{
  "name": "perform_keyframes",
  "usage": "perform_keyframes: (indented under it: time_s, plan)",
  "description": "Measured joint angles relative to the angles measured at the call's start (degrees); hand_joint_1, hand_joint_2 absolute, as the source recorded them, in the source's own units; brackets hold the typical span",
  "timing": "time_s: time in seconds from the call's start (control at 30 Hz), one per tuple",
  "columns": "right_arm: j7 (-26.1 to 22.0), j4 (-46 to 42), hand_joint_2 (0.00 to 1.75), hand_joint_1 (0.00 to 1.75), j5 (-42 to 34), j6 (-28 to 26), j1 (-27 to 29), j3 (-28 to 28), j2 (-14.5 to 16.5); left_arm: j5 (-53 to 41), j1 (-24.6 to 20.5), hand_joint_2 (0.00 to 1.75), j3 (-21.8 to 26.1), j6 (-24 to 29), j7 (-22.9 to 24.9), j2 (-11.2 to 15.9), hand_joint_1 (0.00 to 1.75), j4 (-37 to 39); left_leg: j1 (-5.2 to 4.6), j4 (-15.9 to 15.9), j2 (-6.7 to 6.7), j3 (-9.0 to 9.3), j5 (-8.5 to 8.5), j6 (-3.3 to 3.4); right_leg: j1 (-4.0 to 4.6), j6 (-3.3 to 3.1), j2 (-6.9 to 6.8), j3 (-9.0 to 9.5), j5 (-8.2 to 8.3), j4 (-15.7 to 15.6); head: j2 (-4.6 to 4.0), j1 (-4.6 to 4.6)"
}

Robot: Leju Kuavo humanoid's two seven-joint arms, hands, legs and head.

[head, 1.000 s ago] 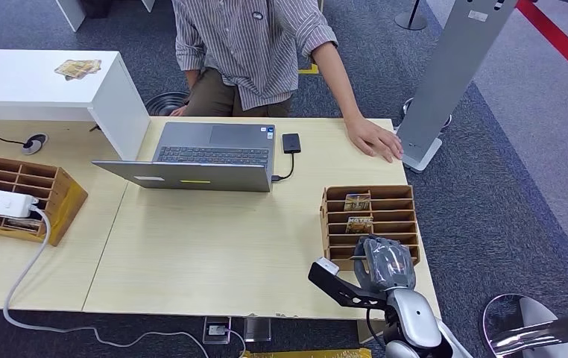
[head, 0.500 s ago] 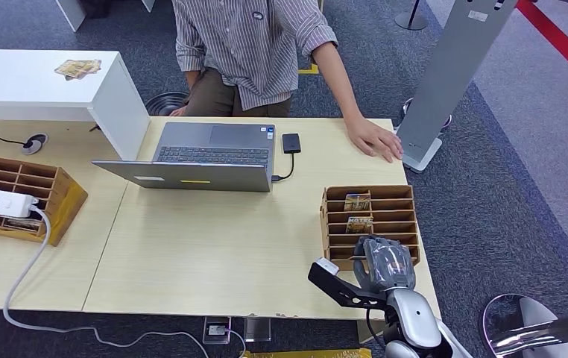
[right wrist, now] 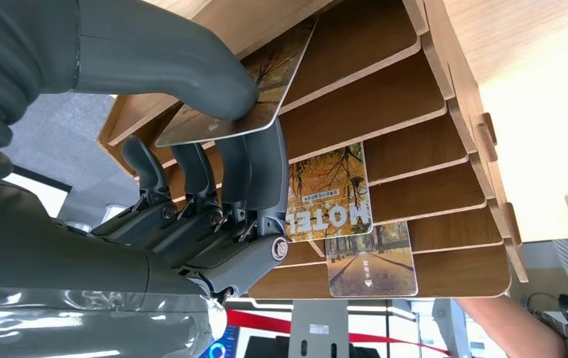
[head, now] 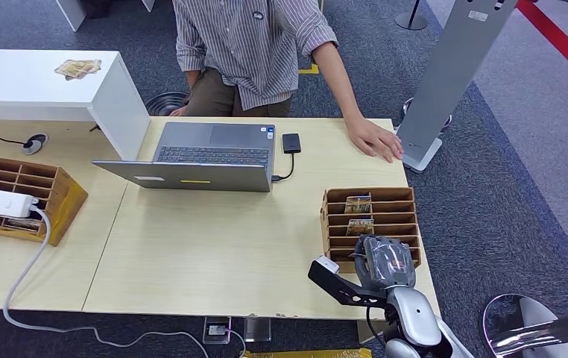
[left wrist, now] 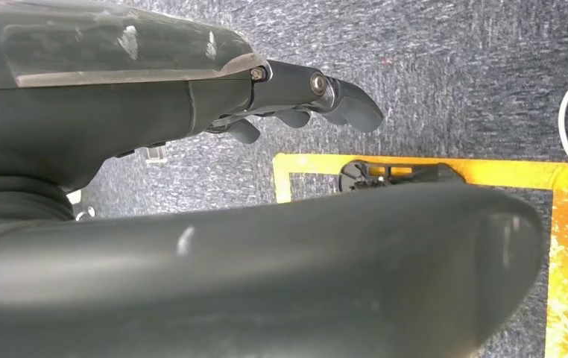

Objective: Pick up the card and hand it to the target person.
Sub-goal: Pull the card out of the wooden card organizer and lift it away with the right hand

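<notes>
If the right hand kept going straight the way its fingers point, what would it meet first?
Probably the wooden rack. The right hand pinches a card at a near slot, and its fingers point into the dividers. Depth is unclear.

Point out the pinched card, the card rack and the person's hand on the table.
Pinched card (right wrist: 225,112), right wrist view, on its face beside the thumb.
Card rack (head: 408,224), head view, on its right wall.
Person's hand (head: 374,139), head view, on the back of the hand.
</notes>
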Motion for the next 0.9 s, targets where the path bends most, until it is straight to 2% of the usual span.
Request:
perform_keyframes:
  time_s: [0.9]
  plan:
    - [0.0, 0.0, 1.75, 1.4, 0.1, -0.2, 0.0, 0.0, 0.0, 0.0, 0.0, 0.0, 0.0, 0.4, 0.5, 0.0, 0.0, 0.0, 0.0, 0.0, 0.0, 0.0, 0.0, 0.0, 0.0, 0.0, 0.0, 0.0, 0.0, 0.0, 0.0, 0.01]
